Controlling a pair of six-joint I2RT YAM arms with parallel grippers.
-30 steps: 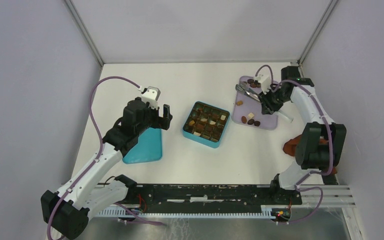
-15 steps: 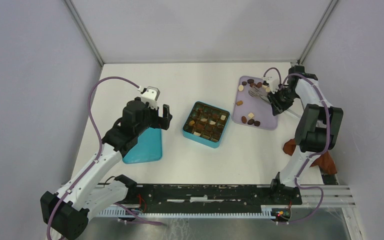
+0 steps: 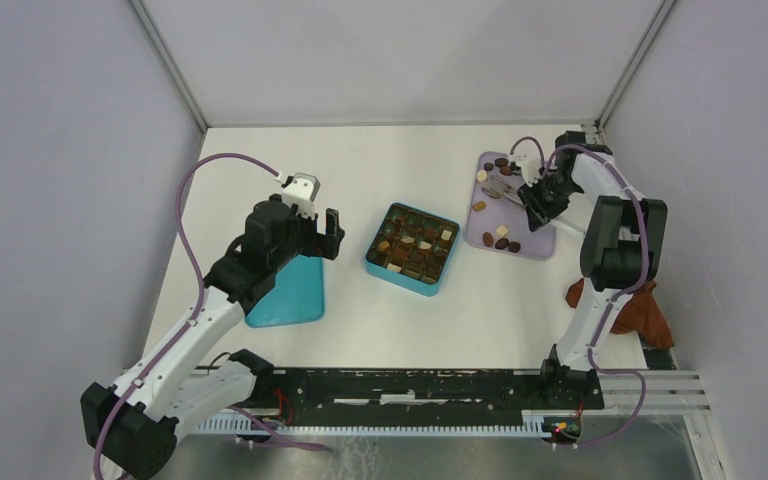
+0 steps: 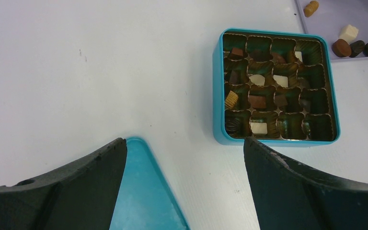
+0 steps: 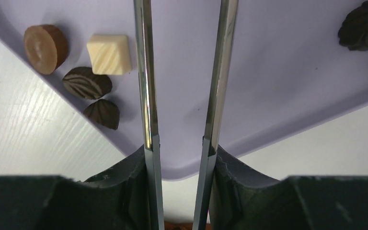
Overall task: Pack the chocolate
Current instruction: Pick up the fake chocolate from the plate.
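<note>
**Top external view.** Packing is judged partly done. The teal box [image 3: 396, 280] stands open at mid-counter [image 3: 410, 160], and some of its cells are filled. Its lid [image 3: 295, 295] lies apart to the left. Loose chocolate [image 3: 501, 231] lies on the lavender tray [image 3: 535, 243], right of the box. A reddish-brown cloth [image 3: 645, 320] lies at the near right. The left arm reaches forward from its base with the elbow bent. The left claw [image 3: 332, 235] hangs between lid and box, facing the box. The right arm is folded steeply, elbow raised. The right claw [image 3: 538, 195] is over the right side of the tray, with the metal tongs [image 3: 503, 186] pointing left from it.

**Left wrist view.** The left claw [image 4: 182, 143] is spread wide and holds nothing. A corner of the lid [image 4: 139, 191] shows between its fingers. In the box [image 4: 216, 86], several cells hold a piece of chocolate [image 4: 257, 101], dark, mid brown or cream. Others look empty, so filling them and then fitting the lid appear to be what is left.

**Right wrist view.** The right claw [image 5: 177, 148] is closed on the metal tongs [image 5: 146, 72], one arm of them against each finger. The two arms run parallel over the tray [image 5: 278, 96]. Their tips are out of view, so whether they carry a piece cannot be told. Chocolate [image 5: 109, 53] lies just left of the tongs, near the tray's edge. One dark piece sits at the upper right.
</note>
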